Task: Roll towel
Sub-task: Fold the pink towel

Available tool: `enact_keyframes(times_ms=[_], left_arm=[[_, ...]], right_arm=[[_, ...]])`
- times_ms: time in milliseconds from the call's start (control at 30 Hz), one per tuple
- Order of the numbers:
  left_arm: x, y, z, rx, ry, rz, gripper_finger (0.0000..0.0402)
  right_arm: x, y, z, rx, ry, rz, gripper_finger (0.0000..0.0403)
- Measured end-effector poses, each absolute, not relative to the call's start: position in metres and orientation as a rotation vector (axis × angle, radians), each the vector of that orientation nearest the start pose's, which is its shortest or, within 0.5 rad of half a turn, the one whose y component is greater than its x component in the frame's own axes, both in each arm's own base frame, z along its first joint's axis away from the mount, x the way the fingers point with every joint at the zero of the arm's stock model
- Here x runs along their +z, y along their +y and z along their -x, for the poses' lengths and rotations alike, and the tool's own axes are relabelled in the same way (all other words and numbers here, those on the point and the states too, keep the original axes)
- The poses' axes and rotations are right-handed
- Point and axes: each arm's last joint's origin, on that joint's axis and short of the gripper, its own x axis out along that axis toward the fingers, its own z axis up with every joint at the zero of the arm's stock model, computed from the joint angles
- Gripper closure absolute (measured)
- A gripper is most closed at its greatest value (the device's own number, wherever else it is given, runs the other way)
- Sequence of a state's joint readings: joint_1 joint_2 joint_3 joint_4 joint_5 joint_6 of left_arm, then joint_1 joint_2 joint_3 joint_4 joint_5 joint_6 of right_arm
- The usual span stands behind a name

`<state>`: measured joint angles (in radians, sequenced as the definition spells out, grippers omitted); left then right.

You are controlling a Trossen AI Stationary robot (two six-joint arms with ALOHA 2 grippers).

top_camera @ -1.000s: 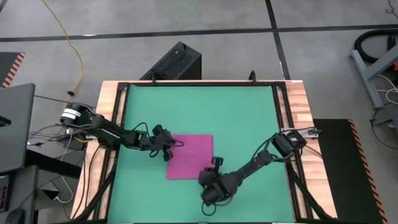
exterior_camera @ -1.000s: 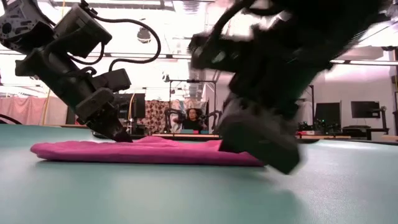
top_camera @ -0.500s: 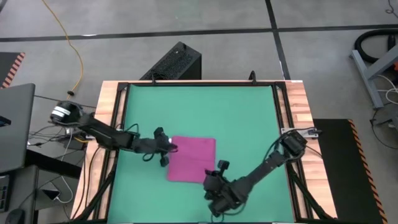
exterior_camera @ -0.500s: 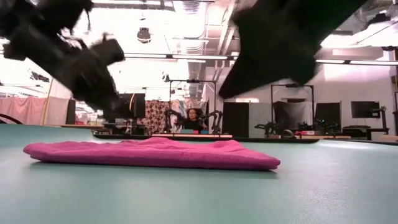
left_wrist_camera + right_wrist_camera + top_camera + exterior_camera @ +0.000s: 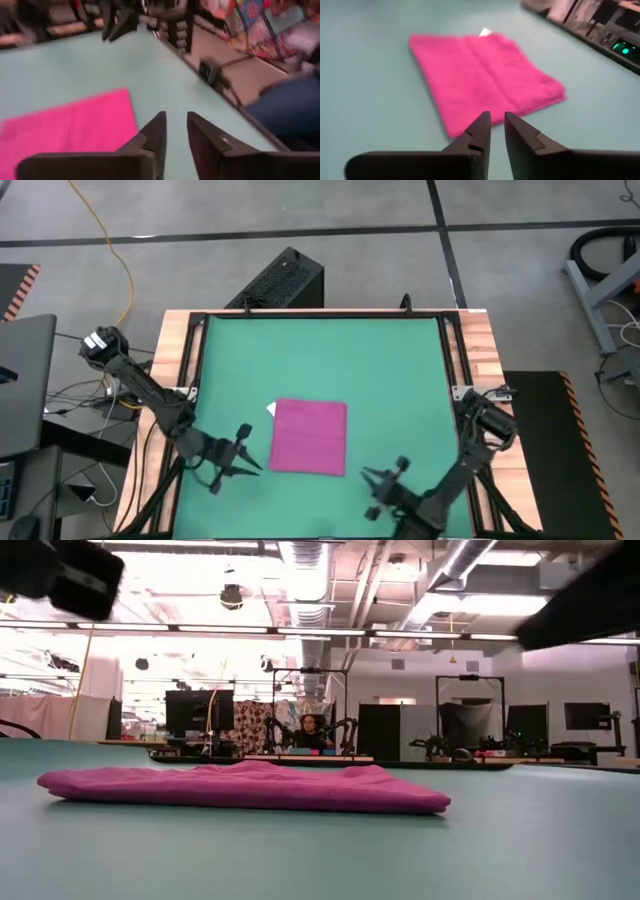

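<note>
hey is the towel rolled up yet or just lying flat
Lying flat, folded, not rolled: the towel is a neat rectangle on the table, and the low view shows it low and level.

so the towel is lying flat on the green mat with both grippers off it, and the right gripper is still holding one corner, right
Not quite. The towel does lie flat on the green mat, but the right gripper holds nothing: the high view shows it apart from the cloth toward the mat's near edge, with only a narrow gap between its fingers in the right wrist view. The left gripper is also clear of the cloth.
</note>
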<state>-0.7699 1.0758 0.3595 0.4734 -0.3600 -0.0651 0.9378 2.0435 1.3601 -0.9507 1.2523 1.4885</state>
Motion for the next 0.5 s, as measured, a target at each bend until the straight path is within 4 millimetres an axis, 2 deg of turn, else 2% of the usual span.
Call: enact_keyframes(times_ms=[67,133,233,333,400,500], left_arm=[[0.220,-0.145,-0.158,-0.340,0.141,-0.044,0.0318],[0.250,-0.147,-0.157,-0.274,0.074,-0.055,0.0303],[0.286,-0.147,-0.151,-0.268,0.087,-0.168,0.0291],[0.313,-0.143,-0.146,-0.266,0.107,-0.184,0.0289],[0.313,-0.141,-0.145,-0.257,0.158,-0.197,0.0289],[0.301,-0.139,-0.144,-0.243,0.246,-0.234,0.0289]], right_arm=[[0.155,0.265,-0.215,-0.638,0.286,-0.008,0.0316],[0.165,0.253,-0.200,-0.644,0.258,-0.055,0.0315],[0.192,0.238,-0.191,-0.625,0.197,-0.063,0.0314],[0.228,0.228,-0.185,-0.590,0.140,0.004,0.0314],[0.250,0.220,-0.177,-0.570,0.143,0.026,0.0314],[0.276,0.208,-0.162,-0.536,0.135,0.029,0.0314]])
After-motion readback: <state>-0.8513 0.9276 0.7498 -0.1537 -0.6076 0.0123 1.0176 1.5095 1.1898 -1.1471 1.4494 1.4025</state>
